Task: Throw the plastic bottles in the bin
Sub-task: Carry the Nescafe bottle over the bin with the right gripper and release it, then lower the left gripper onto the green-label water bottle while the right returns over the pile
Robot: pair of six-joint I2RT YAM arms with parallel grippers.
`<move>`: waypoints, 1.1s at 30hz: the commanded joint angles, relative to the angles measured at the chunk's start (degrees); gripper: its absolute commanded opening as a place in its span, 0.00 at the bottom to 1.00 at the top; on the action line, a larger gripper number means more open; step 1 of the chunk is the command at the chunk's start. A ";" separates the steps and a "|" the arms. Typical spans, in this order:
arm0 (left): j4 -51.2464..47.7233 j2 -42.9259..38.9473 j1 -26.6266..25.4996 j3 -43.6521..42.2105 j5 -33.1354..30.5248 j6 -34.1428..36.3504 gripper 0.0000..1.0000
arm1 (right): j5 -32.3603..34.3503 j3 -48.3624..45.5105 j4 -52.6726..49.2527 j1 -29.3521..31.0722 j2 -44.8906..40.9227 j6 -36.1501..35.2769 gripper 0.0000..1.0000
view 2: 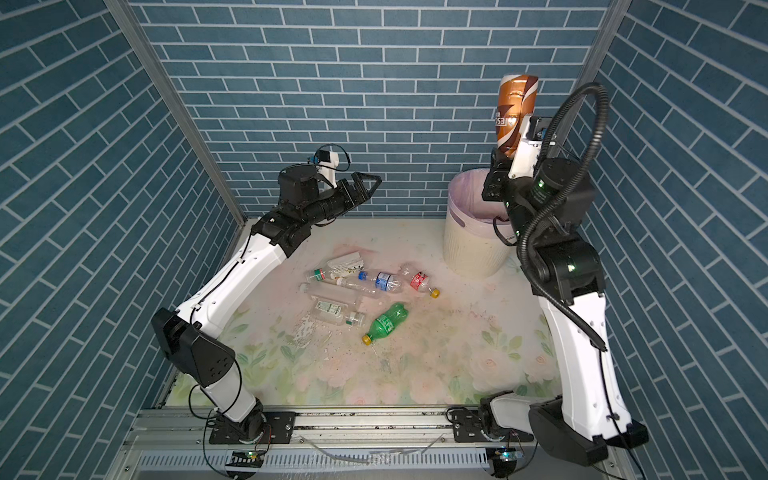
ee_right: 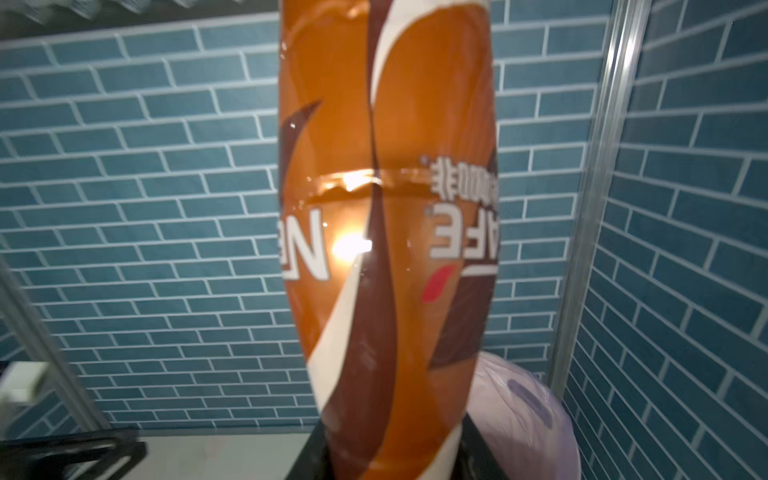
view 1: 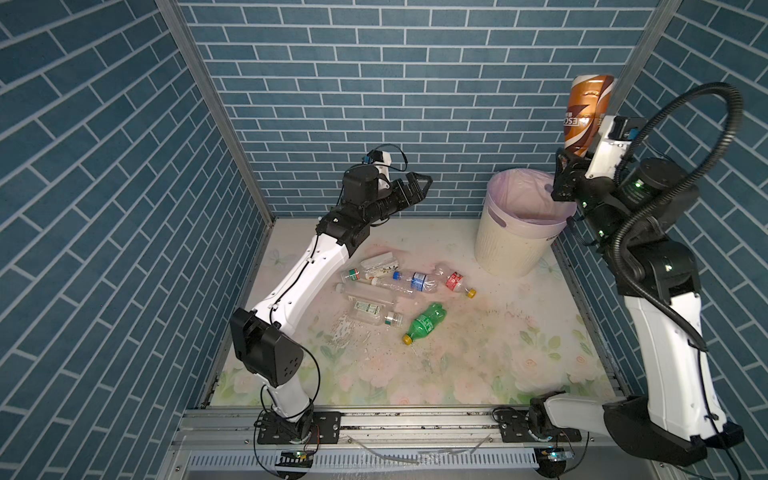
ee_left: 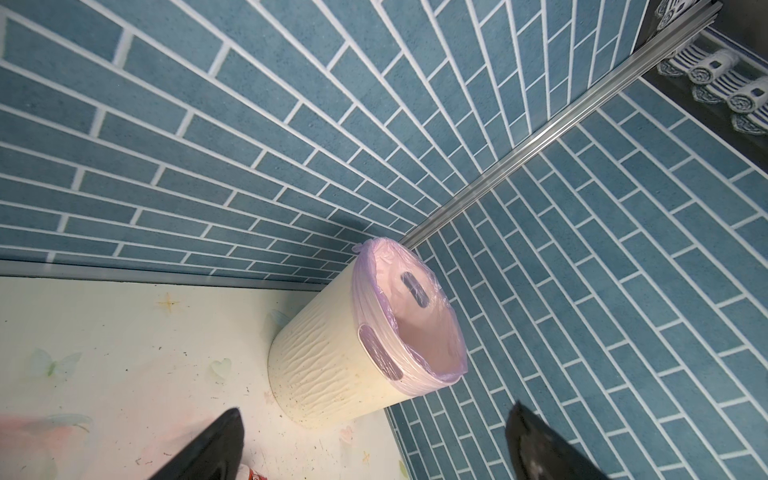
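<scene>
right hand (view 1: 566,165) grips brown bottle (view 1: 588,112) upside down over bin (view 1: 511,245) rim | my left hand (view 1: 415,188) open, empty, well apart from bin | about seven plastic bottles (view 1: 395,286) left on table (view 1: 478,357) beside bin

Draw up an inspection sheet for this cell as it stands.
Surface: floral mat, stained and speckled.
Job's things: brown bottle held upended near the bin's rim; bin upright in the far corner, liner fitted; green bottle and a heap of clear bottles lying mid-mat.
Clutter: white crumbs beside the heap.
Grippers: left gripper open, empty, raised; right gripper shut on the brown bottle.
Cables: black conduit arcs high on the right; thin wire looped above the left gripper.
Surroundings: blue brick walls; metal rail in front.
</scene>
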 commanded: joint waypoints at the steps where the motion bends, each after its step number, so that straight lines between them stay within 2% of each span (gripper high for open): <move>1: -0.42 0.64 -0.28 0.52 1.00 0.53 0.99 | 0.78 -3.23 -9.19 -4.53 8.77 5.92 0.57; 3: -1.45 0.36 -0.18 0.45 0.98 1.35 0.99 | 1.12 -1.95 -11.94 -5.65 10.39 7.13 0.89; 4: -1.86 0.11 -0.25 0.28 0.83 1.83 0.99 | 1.38 -1.84 -11.78 -5.66 10.05 7.10 0.97; 5: -2.18 0.14 -0.21 0.24 0.82 2.12 0.99 | 1.15 -1.84 -10.99 -5.66 9.34 6.99 0.99; 10: -1.99 0.96 -0.31 0.42 1.89 1.80 0.99 | -1.57 -0.32 -8.48 -5.57 5.41 6.09 0.99; 25: -3.80 1.85 -1.34 0.78 2.30 1.82 0.99 | -3.41 -0.80 -9.05 -5.57 3.26 6.00 0.99; 33: -8.12 -0.08 -1.31 -0.95 1.95 4.09 0.99 | -5.66 -1.89 -8.87 -5.40 2.49 8.20 0.99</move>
